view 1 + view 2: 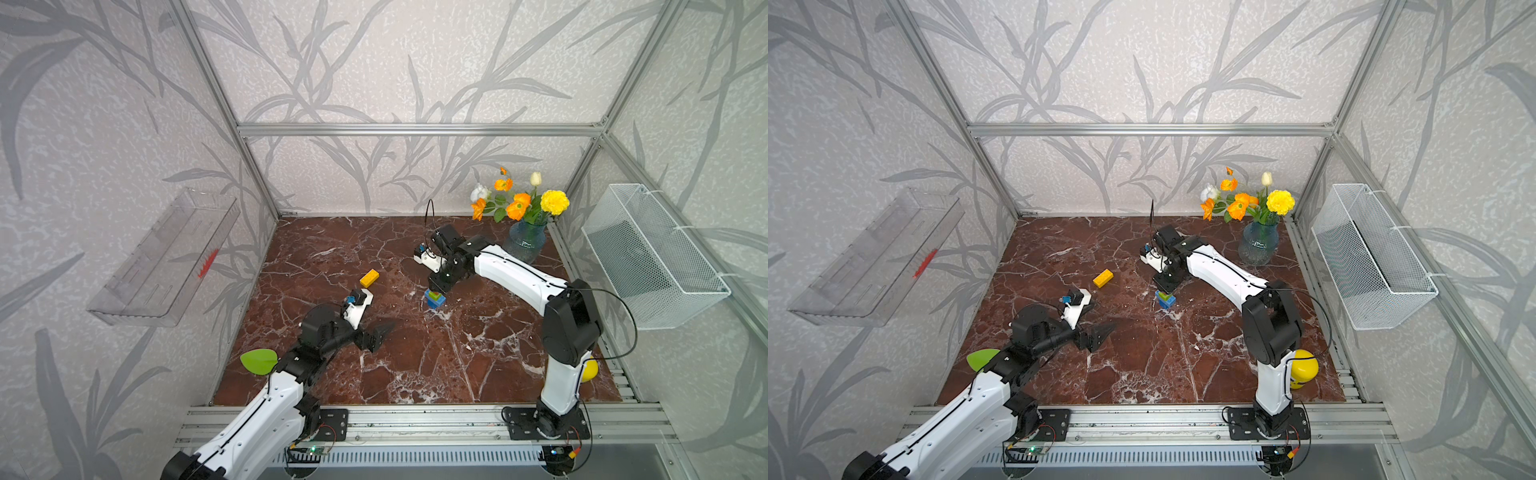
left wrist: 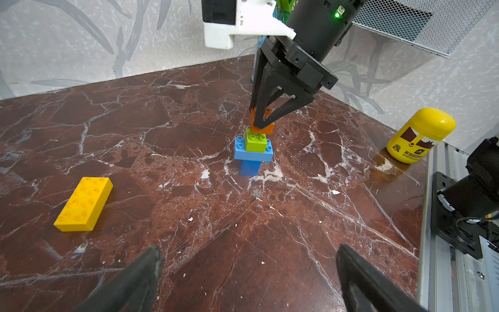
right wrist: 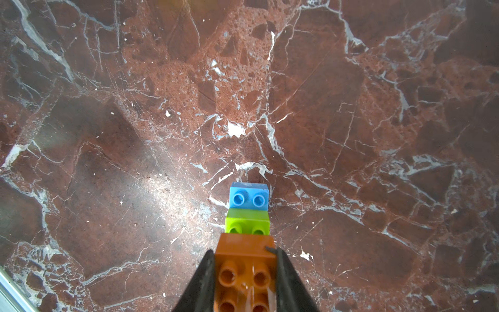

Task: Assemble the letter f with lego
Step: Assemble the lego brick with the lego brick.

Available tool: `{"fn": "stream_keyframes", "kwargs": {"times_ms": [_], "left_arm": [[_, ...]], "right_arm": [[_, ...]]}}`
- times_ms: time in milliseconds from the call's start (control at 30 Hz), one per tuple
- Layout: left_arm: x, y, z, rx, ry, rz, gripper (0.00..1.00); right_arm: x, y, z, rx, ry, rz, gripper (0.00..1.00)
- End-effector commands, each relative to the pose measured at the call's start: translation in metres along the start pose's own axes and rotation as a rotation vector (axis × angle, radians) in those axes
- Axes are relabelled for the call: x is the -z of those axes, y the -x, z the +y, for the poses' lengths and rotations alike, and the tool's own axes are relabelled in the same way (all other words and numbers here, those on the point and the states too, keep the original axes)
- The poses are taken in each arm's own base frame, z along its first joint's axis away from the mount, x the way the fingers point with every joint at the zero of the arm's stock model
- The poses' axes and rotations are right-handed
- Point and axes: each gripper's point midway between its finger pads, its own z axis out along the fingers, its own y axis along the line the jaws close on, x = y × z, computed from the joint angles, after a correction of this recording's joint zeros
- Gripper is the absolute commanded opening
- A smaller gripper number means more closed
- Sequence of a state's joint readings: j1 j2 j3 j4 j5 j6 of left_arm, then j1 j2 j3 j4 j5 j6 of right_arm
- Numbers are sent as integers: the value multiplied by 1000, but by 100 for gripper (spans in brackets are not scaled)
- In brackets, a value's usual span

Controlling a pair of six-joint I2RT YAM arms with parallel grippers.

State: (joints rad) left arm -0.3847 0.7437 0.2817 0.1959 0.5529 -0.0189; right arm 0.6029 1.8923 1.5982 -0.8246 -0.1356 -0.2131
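A small stack of lego stands mid-table in both top views [image 1: 435, 300] [image 1: 1165, 300]: a small blue brick [image 2: 249, 167] at the bottom, a long blue brick [image 2: 253, 154] across it, and a green brick [image 2: 255, 142] on top. My right gripper [image 2: 263, 123] [image 3: 245, 252] is shut on the orange brick [image 2: 261, 127] [image 3: 244, 270]. It holds that brick slightly tilted, right at the green brick's [image 3: 247, 222] studs. The long yellow brick [image 1: 369, 278] [image 2: 83, 204] lies flat to the stack's left. My left gripper [image 2: 248, 251] [image 1: 380, 336] hovers open and holds nothing, nearer the front.
A yellow bottle [image 2: 420, 135] [image 1: 1304, 368] stands by the right arm's base. A blue vase of flowers [image 1: 524, 241] sits at the back right. On the right wall hangs a white mesh basket [image 1: 652, 253]; a clear shelf [image 1: 166, 257] is on the left wall.
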Motion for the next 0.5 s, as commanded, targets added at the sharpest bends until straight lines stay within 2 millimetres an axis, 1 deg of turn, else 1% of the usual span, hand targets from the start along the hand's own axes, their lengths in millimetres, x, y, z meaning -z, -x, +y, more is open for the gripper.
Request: {"fn": "stream_keyframes", "kwargs": {"times_ms": [0,467], "left_arm": [[1,20,-6,-38,-25,-46,99],[-1,19,-5,-33,-24,-39,99]], "right_arm": [[-9,-6,1,3,20,24,30],[-17,-11,2,5,28,47,30]]}}
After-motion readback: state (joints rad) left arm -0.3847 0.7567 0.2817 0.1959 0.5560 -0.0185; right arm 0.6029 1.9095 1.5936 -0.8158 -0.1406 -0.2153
